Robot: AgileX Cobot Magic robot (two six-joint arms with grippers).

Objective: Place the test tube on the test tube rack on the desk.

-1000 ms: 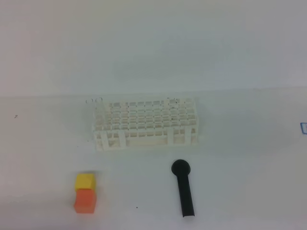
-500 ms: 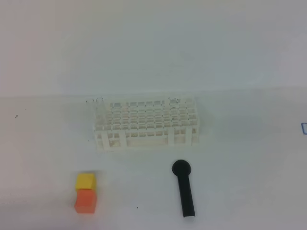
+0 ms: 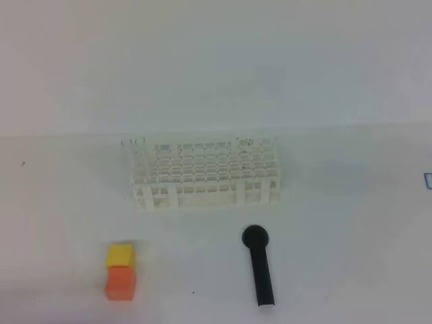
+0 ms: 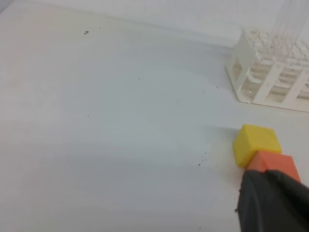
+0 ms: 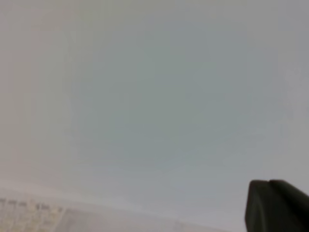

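Nothing moved; both grippers point(image 4: 273, 203) point(image 5: 275, 205) shut, low.

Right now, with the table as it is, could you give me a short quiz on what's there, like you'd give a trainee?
1. True or false: the black round-headed stick lies inside the test tube rack.
2. Which colour is the block touching the yellow block? A) orange B) blue C) green
3. Fill in: in the high view, the stick's round head points toward the ____.
Key: 1 false, it lies on the desk in front of the rack, apart from it; 2 A, the orange block; 3 rack.
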